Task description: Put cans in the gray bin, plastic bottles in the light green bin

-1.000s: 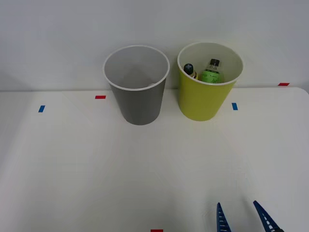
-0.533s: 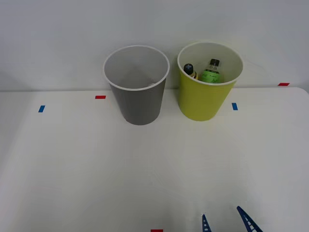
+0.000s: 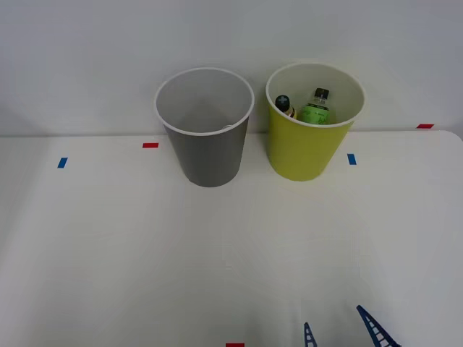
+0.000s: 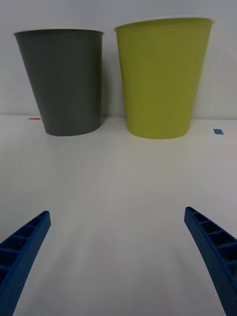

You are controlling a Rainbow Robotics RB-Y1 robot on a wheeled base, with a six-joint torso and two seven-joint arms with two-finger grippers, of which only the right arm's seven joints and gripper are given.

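The right gripper (image 3: 341, 334) hangs low over the near edge of the white table (image 3: 108, 253), its blue ribbed fingers (image 4: 24, 247) spread wide with nothing between them; bare tabletop lies in the gap. Well ahead of it, at the far side of the table by the wall, the two bins stand upright side by side, close but apart — the gray bin (image 3: 208, 148) ahead and to the gripper's left, the green bin (image 3: 307, 148) almost straight ahead. Two bottles stand in the green bin: the yellow one (image 3: 284, 106) against its left wall, the clear one (image 3: 317, 106) with a green label beside it toward the middle; both dark caps sit below the white rim. The gray bin's pale inside shows in the front view.
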